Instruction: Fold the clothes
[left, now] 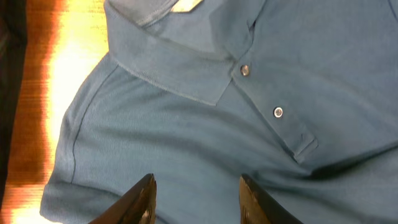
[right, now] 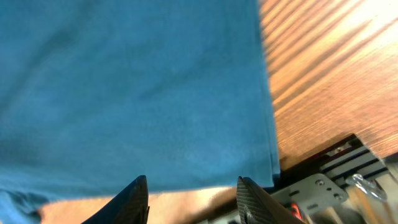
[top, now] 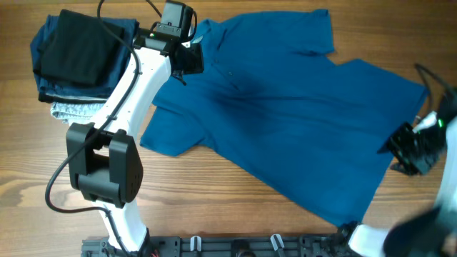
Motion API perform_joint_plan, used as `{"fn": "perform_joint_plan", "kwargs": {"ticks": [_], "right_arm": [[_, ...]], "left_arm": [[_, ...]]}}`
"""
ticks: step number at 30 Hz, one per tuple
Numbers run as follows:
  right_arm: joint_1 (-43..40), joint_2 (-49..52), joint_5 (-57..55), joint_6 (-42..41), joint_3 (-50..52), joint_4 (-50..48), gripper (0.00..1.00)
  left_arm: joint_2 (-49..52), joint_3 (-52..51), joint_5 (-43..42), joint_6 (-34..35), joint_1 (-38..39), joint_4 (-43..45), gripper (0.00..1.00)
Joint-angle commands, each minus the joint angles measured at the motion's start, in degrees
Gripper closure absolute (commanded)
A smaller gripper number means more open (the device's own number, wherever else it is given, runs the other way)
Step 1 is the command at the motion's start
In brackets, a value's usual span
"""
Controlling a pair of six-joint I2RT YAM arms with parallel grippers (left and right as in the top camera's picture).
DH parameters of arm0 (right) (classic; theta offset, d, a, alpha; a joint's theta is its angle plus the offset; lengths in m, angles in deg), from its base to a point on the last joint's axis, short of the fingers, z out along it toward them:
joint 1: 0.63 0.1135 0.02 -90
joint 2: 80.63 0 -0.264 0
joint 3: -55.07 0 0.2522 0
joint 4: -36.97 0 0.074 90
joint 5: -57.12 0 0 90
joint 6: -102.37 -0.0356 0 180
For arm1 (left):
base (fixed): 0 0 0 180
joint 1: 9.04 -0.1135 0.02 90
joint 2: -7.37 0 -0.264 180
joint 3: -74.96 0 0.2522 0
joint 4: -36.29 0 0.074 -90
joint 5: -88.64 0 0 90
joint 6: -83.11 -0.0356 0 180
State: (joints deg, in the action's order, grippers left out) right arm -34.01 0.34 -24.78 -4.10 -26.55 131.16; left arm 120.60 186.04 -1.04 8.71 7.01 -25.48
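The clothes are a medium-blue short-sleeved shirt [top: 285, 121] spread flat across the table, collar at the far left, hem toward the near right. Its collar [left: 180, 68] and two-button placket [left: 278, 112] fill the left wrist view. My left gripper [top: 187, 61] hovers by the collar, open [left: 198, 186], with flat fabric showing between its fingers [left: 144, 199]. My right gripper [top: 408, 150] is at the shirt's right hem, open [right: 193, 190]. The hem edge [right: 186, 177] lies just ahead of its fingertips [right: 252, 199], with bare wood between them.
A stack of folded garments [top: 78, 46] sits at the far left corner, black on dark navy with a light grey speckled piece [top: 71, 109] under it. The left arm's base [top: 164, 245] stands left of the shirt. A metal rail [top: 235, 246] runs along the front edge.
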Motion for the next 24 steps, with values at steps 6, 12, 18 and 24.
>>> {"fn": "perform_joint_plan", "kwargs": {"ticks": [6,12,18,24], "right_arm": [[-8.3,-13.2,1.0,-4.7,5.0,-3.7,0.37],[-9.2,0.1,2.3,-6.1,5.0,-8.2,0.58],[-9.2,10.1,0.5,-4.6,8.0,-14.8,0.57],[-9.2,10.3,-3.0,-4.5,20.7,-28.0,0.45]], "left_arm": [[-1.7,0.2,1.1,0.3,-0.2,3.9,0.54],[-1.7,0.2,1.1,0.2,-0.2,3.9,0.52],[-1.7,0.2,1.1,0.2,-0.8,3.9,0.51],[-1.7,0.2,1.1,0.2,-1.0,3.9,0.50]]}}
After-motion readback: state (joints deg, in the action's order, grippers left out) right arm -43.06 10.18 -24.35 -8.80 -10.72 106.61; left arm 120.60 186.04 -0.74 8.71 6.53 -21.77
